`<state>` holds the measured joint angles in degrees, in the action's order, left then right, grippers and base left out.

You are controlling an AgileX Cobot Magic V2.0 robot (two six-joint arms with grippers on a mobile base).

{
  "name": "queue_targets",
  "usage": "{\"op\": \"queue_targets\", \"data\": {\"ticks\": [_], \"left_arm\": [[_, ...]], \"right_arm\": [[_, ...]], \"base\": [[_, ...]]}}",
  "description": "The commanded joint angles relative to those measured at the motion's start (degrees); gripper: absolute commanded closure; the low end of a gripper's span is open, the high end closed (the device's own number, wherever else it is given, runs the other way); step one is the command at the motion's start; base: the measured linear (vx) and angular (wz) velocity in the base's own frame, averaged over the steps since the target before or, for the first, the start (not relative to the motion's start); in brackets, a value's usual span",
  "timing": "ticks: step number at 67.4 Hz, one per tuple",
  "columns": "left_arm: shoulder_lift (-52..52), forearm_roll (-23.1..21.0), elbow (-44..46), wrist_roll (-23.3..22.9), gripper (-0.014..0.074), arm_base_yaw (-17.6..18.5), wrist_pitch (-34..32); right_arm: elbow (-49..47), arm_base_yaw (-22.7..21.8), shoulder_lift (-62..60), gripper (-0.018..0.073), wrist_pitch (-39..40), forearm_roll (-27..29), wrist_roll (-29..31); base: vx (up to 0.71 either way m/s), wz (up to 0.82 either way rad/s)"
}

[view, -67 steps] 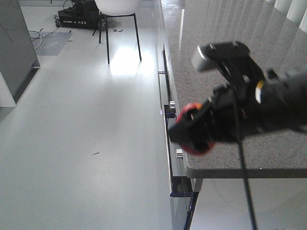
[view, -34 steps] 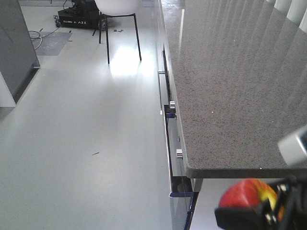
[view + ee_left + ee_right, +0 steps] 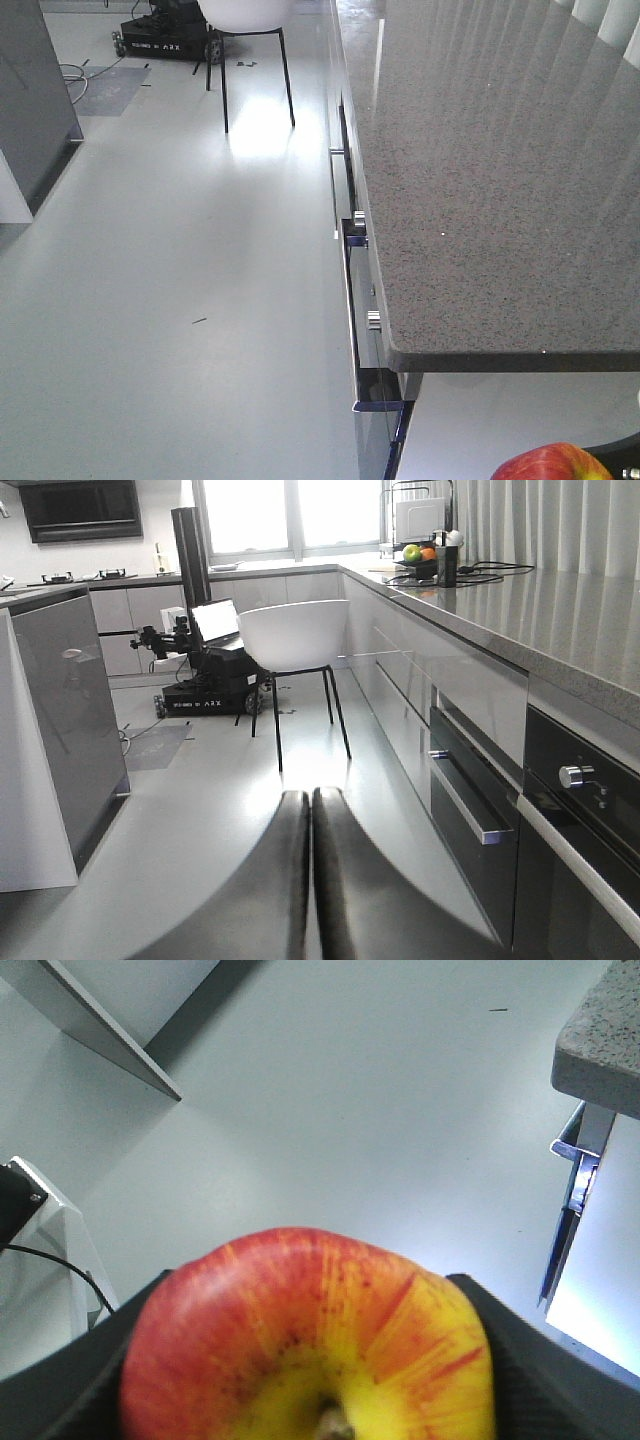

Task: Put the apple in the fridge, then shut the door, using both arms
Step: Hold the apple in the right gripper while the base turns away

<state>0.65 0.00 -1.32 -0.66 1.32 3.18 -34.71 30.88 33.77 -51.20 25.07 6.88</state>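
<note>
Seen from the right wrist, the black right pincer (image 3: 310, 1275) is clamped on a red and yellow round apple (image 3: 310, 1350). One dark finger (image 3: 80, 1380) presses against each side of it, and the stem dimple faces the camera. Beyond the pincer lies a pale grey floor (image 3: 330, 1110). Off past its right finger juts the corner of a speckled grey stone worktop (image 3: 605, 1040).

From the left wrist, the black left pincer (image 3: 311, 798) has its two fingers pressed flat together with nothing between them. Straight ahead of it stands a white shell chair on thin black legs (image 3: 295, 635). To its right run grey drawer fronts (image 3: 450, 695) and a black oven with a silver knob (image 3: 572, 776).

In the front-facing view only the apple's top (image 3: 548, 464) shows, at the bottom edge, below the worktop's (image 3: 480, 180) front lip. The pincer holding it is mostly out of frame.
</note>
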Motion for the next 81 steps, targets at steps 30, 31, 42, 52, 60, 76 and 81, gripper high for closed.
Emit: {"op": "queue_targets", "data": {"ticks": [30, 31, 42, 52, 60, 76, 81], "left_arm": [[0.03, 0.00, -0.75, -0.49, 0.0603, 0.12, -3.97], [0.03, 0.00, -0.75, -0.49, 0.0603, 0.12, -3.97], [0.03, 0.00, -0.75, -0.49, 0.0603, 0.12, -3.97], [0.03, 0.00, -0.75, -0.49, 0.0603, 0.12, -3.97], [0.03, 0.00, -0.75, -0.49, 0.0603, 0.12, -3.97], [0.03, 0.00, -0.75, -0.49, 0.0603, 0.12, -3.97], [0.03, 0.00, -0.75, -0.49, 0.0603, 0.12, -3.97]], "right_arm": [[-1.62, -0.01, 0.01, 0.0410, 3.21, 1.52, 0.35], [-1.62, -0.01, 0.01, 0.0410, 3.21, 1.52, 0.35], [-1.62, -0.01, 0.01, 0.0410, 3.21, 1.52, 0.35], [-1.62, -0.01, 0.01, 0.0410, 3.21, 1.52, 0.35], [-1.62, -0.01, 0.01, 0.0410, 3.21, 1.52, 0.35], [-1.62, -0.01, 0.01, 0.0410, 3.00, 1.52, 0.35], [-1.62, -0.01, 0.01, 0.0410, 2.87, 1.52, 0.35]], "base": [[0.00, 0.00], [0.00, 0.00], [0.00, 0.00], [0.00, 0.00], [0.00, 0.00], [0.00, 0.09], [0.00, 0.18]]}}
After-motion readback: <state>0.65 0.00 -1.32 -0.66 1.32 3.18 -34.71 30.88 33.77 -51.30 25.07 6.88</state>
